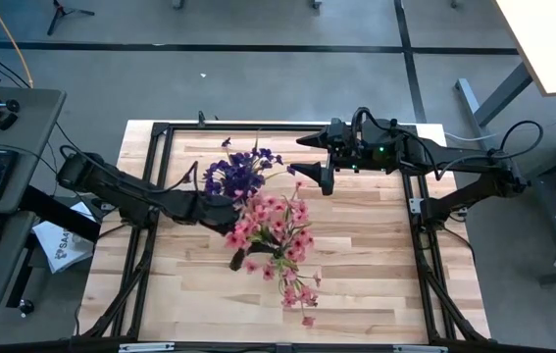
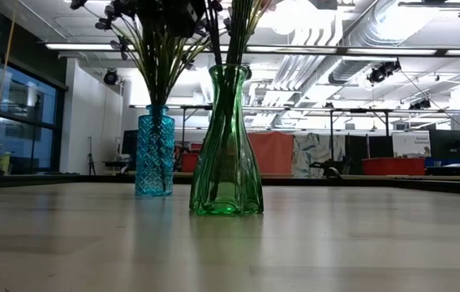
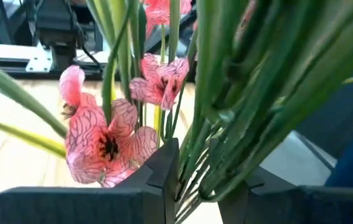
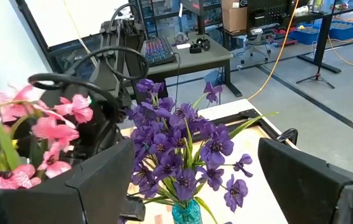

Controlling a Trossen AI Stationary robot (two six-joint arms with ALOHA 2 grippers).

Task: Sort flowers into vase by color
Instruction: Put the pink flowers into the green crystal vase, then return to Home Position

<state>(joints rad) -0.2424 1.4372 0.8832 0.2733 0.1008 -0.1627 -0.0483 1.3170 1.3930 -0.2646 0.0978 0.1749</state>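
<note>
jaws: my left gripper [image 3: 192, 186] clamps pink flowers [image 1: 276, 233] stems above green vase [image 2: 226, 146], table centre. right gripper [image 1: 319, 173] gapes empty at 1 o'clock. purple flowers [image 4: 179, 152] sit in blue vase [image 2: 155, 151]. i judge insertion step; next, lower stems, release.

A tall green ribbed glass vase [image 2: 226, 146] is standing on the wooden desk [image 2: 230, 243], holding green stems; a blue patterned glass vase [image 2: 155, 151] is standing behind it, holding stems too.
</note>
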